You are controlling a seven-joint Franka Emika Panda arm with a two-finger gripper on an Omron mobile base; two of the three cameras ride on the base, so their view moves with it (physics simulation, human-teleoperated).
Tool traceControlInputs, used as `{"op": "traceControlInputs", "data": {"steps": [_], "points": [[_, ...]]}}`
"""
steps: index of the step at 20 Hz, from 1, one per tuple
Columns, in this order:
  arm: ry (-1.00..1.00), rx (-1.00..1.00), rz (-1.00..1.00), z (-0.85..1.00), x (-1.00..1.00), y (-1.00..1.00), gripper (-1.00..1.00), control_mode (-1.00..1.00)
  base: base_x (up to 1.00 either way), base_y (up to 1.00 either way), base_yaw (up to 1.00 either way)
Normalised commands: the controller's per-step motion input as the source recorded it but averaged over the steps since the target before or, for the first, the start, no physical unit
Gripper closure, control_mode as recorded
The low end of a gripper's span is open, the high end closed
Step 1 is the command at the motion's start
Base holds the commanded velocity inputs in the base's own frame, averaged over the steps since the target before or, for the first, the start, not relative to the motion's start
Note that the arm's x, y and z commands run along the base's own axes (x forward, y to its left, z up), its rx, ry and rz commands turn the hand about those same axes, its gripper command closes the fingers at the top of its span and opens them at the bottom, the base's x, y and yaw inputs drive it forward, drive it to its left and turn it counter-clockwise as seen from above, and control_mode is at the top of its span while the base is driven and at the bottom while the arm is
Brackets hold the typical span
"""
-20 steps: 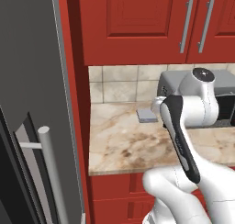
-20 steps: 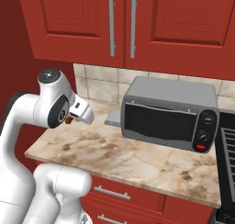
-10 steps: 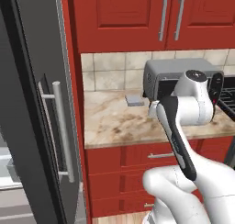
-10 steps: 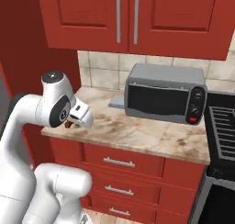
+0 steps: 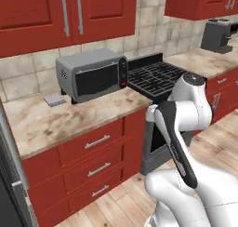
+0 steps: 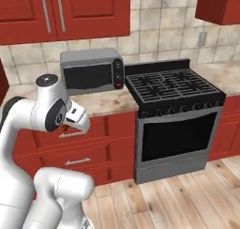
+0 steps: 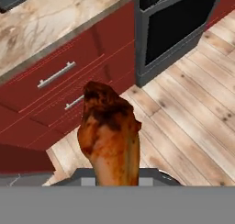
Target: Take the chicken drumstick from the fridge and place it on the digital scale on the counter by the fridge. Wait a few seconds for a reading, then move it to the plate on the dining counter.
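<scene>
I had the digital scale (image 5: 54, 100) at nine o'clock on the desk (image 5: 69, 116), bare, beside the microwave (image 5: 92, 77). My fingers were clamped narrowly on the chicken drumstick (image 7: 110, 135), carried clear above the floor (image 7: 193, 113), its long axis running six to twelve, fat end toward twelve.

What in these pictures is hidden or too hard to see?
- Pincer tips: in the hand view the chicken drumstick covers them.
- Fridge: the left base view's left edge cuts it to a dark strip.
- Digital scale: too small there to read any display.
- Drumstick in the right base view: tucked under the white wrist, barely visible.
</scene>
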Motion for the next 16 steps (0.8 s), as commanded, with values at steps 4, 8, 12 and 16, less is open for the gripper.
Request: {"op": "traceControlInputs", "data": {"steps": [4,8,12,16], "points": [[0.0,0.0,0.0,0.0,0.0,0.0,1.0,1.0,-0.81,0.01,-0.79],[0.0,0.0,0.0,0.0,0.0,0.0,1.0,1.0,-0.99,0.01,-0.68],[0.0,0.0,0.0,0.0,0.0,0.0,1.0,1.0,-1.0,0.0,-0.5],[0.0,0.0,0.0,0.0,0.0,0.0,1.0,1.0,-1.0,0.0,-0.31]]}}
